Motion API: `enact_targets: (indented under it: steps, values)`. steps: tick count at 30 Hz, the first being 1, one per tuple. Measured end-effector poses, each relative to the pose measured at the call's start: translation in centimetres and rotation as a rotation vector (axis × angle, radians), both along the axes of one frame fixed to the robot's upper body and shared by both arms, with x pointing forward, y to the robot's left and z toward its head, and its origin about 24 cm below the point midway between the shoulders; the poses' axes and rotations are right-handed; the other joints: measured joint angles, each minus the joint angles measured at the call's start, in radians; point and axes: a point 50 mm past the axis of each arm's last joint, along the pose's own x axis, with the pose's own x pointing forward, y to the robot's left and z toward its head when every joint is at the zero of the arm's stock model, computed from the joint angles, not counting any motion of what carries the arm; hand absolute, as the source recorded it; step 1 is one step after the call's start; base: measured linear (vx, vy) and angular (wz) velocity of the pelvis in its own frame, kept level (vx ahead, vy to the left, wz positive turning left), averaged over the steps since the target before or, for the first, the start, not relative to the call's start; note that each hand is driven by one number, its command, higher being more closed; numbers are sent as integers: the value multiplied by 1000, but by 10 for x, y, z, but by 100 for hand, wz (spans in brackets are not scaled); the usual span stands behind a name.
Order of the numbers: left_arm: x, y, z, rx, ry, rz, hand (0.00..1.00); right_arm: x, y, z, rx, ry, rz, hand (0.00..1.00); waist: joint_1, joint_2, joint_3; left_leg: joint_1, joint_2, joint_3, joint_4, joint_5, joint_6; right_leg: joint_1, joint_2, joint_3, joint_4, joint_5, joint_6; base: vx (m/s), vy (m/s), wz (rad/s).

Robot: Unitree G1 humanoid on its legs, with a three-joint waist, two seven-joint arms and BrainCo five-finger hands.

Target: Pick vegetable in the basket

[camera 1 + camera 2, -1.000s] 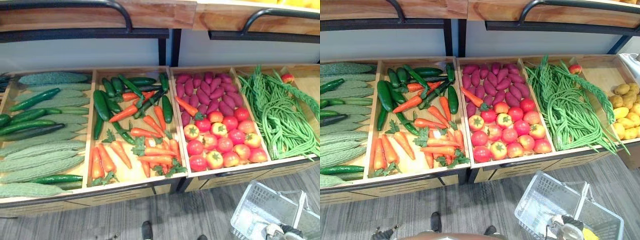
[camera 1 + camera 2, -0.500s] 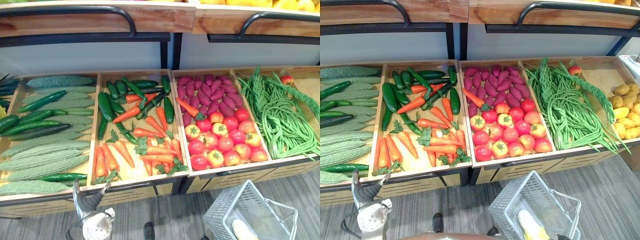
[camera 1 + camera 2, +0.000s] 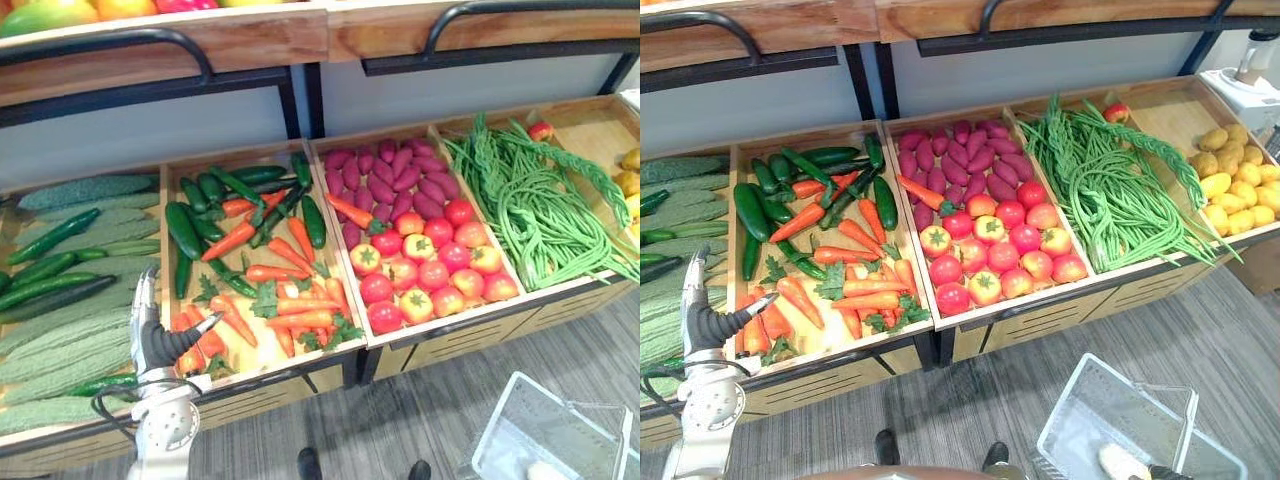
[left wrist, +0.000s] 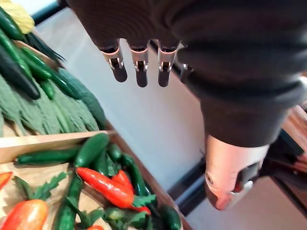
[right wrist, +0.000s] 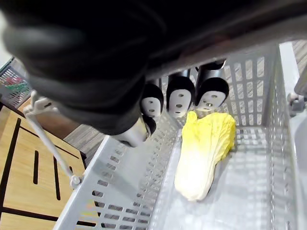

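Carrots (image 3: 298,320) just beside straight-fingered left hand (image 3: 155,345)

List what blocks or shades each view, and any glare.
Left wrist view: dark cover of the left hand hides much of the scene. Right wrist view: dark cover of the right hand looms; cabbage in the basket is bright. Eye views: crates evenly lit, no strong glare.

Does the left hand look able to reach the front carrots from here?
Probably yes: the left hand hovers open at the crate's front edge beside the carrots, which lie uncovered.
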Motion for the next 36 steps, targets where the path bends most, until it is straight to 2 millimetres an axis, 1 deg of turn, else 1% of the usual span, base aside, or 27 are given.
enact_targets:
  steps: [2, 4, 8, 9, 13, 18, 23, 26, 27, 30, 36]
  values:
    - [2, -2, 4, 37, 10, -54, 0, -1, -3, 2, -10, 10, 9, 100, 0, 0, 0, 1, -1, 0, 0, 0, 0, 0, 2, 0, -2, 3, -1, 55, 0, -2]
    - [6, -4, 7, 124, 57, -132, 0, -1, -8, 5, -28, 23, 31, 100, 0, 1, 0, 0, -1, 0, 0, 0, 0, 0, 4, 0, -4, 3, -1, 52, -4, -1]
    - [9, -9, 8, 175, 99, -216, 0, 3, -12, 8, -46, 34, 71, 100, 0, 2, 1, 0, -2, -1, 1, 0, 0, 1, 4, 0, -5, 3, -1, 33, 3, 0]
    - [10, -10, 8, 212, 123, -243, 0, 4, -14, 9, -54, 29, 74, 100, 0, 4, 2, 1, -2, -1, 1, 0, 0, 1, 4, 0, -5, 3, -1, 0, 0, 0]
    - [13, -9, 6, 289, 201, -313, 0, 8, -18, 13, -75, 18, 90, 100, 0, 8, 3, 3, -2, 0, 0, 0, 0, 2, 4, 2, -5, 3, -1, 0, 0, 0]
    - [21, -8, -7, 315, 292, -360, 0, 13, -21, 17, -89, 17, 128, 100, 1, 13, 3, 3, -1, 3, 0, 0, 0, 1, 4, 6, -4, 3, -1, 0, 0, 0]
    - [26, -8, -20, 384, 405, -426, 0, 20, -27, 23, -115, 18, 179, 100, 4, 20, 4, 4, 1, 10, 0, -1, -1, -1, 4, 10, -3, 3, -1, 32, 6, -4]
    - [27, -10, -32, 449, 481, -464, 0, 27, -28, 26, -135, 11, 218, 100, 5, 26, 5, 15, 7, 29, 0, -7, -2, -1, 4, 23, -1, 4, -1, 29, -2, -16]
    - [30, -12, -37, 471, 504, -476, 0, 29, -29, 28, -144, 8, 227, 100, 3, 31, 7, 15, 7, 31, 0, -8, -2, -2, 3, 24, 0, 4, -1, 21, 1, -4]
    - [34, -10, -43, 501, 544, -477, 0, 31, -31, 30, -155, 19, 252, 100, 3, 38, 9, 14, 9, 34, 0, -9, -3, -4, 4, 25, -1, 4, -1, 15, 0, -3]
    - [42, -1, -51, 515, 602, -434, 0, 32, -31, 30, -156, 22, 260, 100, 4, 41, 12, -8, 9, 46, 0, -8, -2, -36, 4, 38, 3, 7, -4, 34, -1, -6]
